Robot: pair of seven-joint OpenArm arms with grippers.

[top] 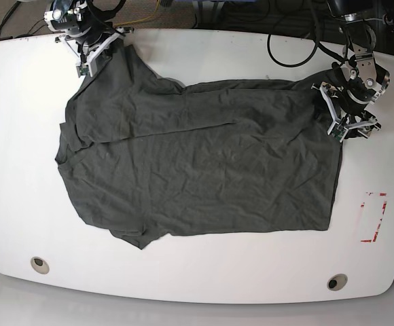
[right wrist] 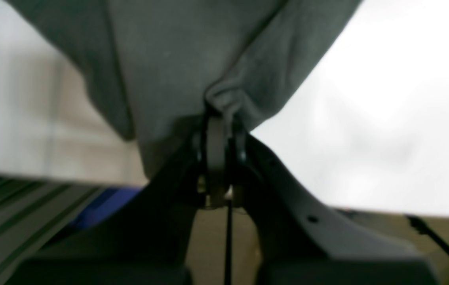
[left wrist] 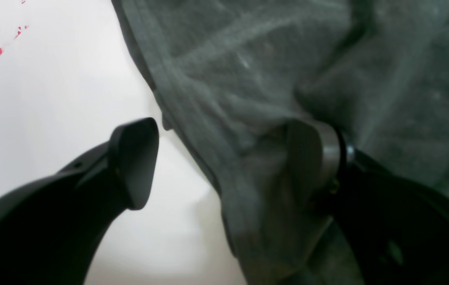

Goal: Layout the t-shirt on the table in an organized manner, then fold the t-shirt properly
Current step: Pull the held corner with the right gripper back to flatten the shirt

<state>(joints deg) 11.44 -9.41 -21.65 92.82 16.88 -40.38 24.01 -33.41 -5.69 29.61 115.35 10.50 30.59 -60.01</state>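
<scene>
The t-shirt is soft, dark grey and wrinkled, spread almost flat in the middle of the glossy white table. My right gripper pinches a fold at its far corner. My left gripper stands wide over the opposite edge, one finger under the cloth.

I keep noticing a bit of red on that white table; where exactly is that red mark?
In the base view the red tape mark sits near the table's right edge, just past the t-shirt's lower right corner, above the right-hand grommet.
</scene>
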